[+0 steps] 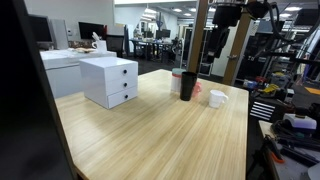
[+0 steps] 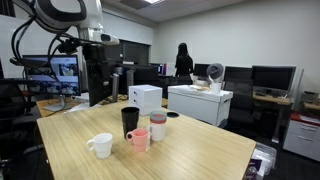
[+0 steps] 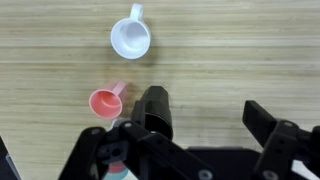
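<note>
The gripper (image 3: 196, 120) hangs well above the light wooden table (image 1: 150, 140) with its jaws spread wide and nothing between them. Nearest below it stands the tall black cylindrical cup (image 3: 155, 110), upright and mouth up. In the wrist view it is not centred in the gap but sits closer to one finger. Just beyond that same finger is the small pink plastic cup (image 3: 103, 102), near the black one but seemingly not touching it. Farther ahead of the gripper, the white ceramic mug (image 3: 130, 38) stands apart, its handle pointing away. A pale cup with a reddish band (image 2: 158, 127) stands close behind the black cup. Farthest off is the white three-drawer box (image 1: 110, 80).

To take the black cup cleanly, the gripper likely needs to slide sideways until the cup is centred between the fingers, then drop straight down. The near finger has little room beside the pink cup. The black cup looks easy to tip, so a hold below the rim seems safer.
</note>
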You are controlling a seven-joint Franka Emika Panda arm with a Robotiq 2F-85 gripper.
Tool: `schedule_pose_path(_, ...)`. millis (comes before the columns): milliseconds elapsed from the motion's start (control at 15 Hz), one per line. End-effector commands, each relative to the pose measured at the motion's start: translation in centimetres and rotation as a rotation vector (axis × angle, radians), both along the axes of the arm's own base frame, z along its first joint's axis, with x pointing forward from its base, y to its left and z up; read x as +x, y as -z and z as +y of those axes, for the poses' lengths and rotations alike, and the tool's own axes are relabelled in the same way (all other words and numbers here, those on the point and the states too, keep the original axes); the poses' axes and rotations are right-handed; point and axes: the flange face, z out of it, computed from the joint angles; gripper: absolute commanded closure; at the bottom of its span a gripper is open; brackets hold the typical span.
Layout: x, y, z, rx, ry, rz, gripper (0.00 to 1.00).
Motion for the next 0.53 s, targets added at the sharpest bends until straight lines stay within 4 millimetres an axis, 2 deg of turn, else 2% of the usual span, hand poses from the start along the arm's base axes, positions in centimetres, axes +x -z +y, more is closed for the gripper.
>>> schedule_pose_path(0, 1.5, 0.4, -1.5, 0.012, 0.016, -0.039, 0.00)
schedule_pose_path(467, 3.2, 1.3, -3.4, 0.008, 0.038, -0.097, 0.00)
